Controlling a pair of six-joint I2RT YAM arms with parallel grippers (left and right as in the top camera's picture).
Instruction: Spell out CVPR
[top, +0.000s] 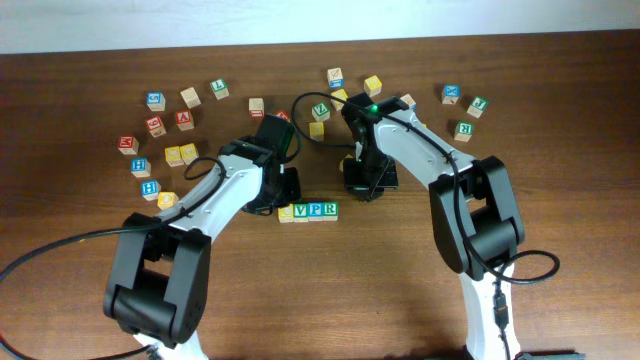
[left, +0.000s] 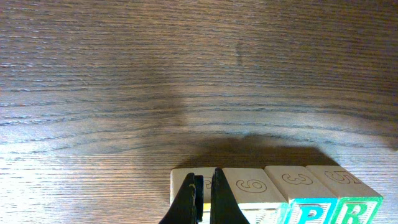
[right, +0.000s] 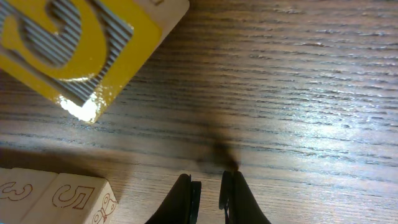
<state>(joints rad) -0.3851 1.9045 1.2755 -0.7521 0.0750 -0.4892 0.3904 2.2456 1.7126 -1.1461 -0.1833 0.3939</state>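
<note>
jaws shut and empty on both arms: left by the yellow cube (top: 287, 213), right above the table (right: 298, 93).

**Right wrist: hand low over bare wood, cubes off to the left**

The right hand (right: 210, 182) enters from the bottom edge, its two dark fingers (right: 186, 196) drawn almost together with only a thin slit between them; through the slit shows the worktop (right: 298, 93), brown and strongly grained. A small dark mark sits on the wood just past the fingertips. At upper left a yellow-faced cube (right: 74, 43) lies askew, its raised striped figure cut off by the frame. At lower left two pale cubes stand side by side and touching, the cube marked 3 (right: 18, 186) and the cube marked 5 (right: 71, 199), both apart from the fingers.
</note>
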